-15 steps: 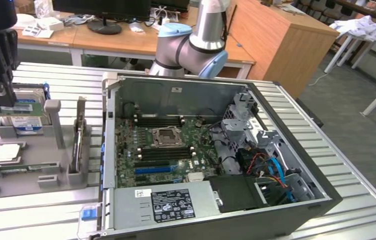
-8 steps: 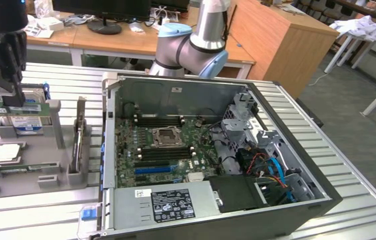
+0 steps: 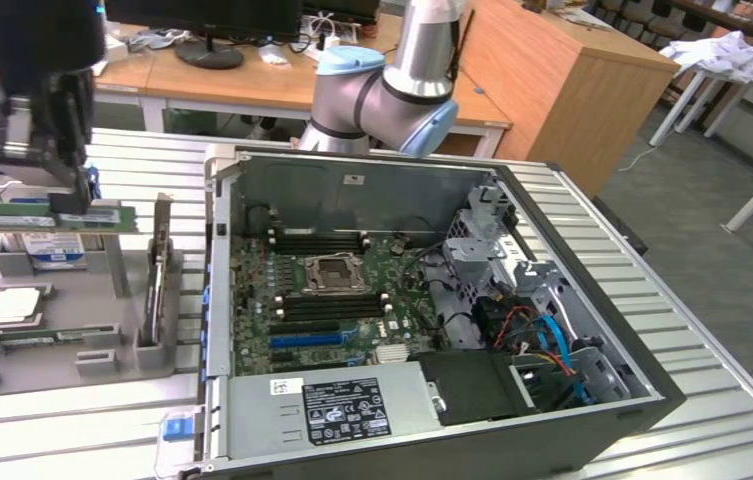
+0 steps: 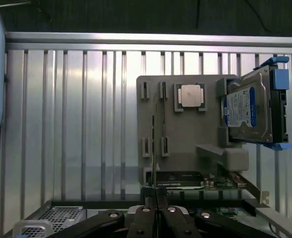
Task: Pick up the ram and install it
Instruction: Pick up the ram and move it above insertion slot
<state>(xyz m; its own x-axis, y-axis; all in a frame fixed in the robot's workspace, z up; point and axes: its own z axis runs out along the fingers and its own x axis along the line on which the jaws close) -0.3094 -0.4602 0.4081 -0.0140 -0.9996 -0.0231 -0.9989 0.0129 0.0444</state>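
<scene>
Black gripper, fingers clamped on long flat green circuit-board ram, holding it level above grey plastic tray, toward exterior view's left of open dark computer case.

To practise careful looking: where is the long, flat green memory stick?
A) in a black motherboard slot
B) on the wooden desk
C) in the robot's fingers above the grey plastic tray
C: the fingers clamp the long, flat green memory stick in the air over the grey plastic tray.
</scene>
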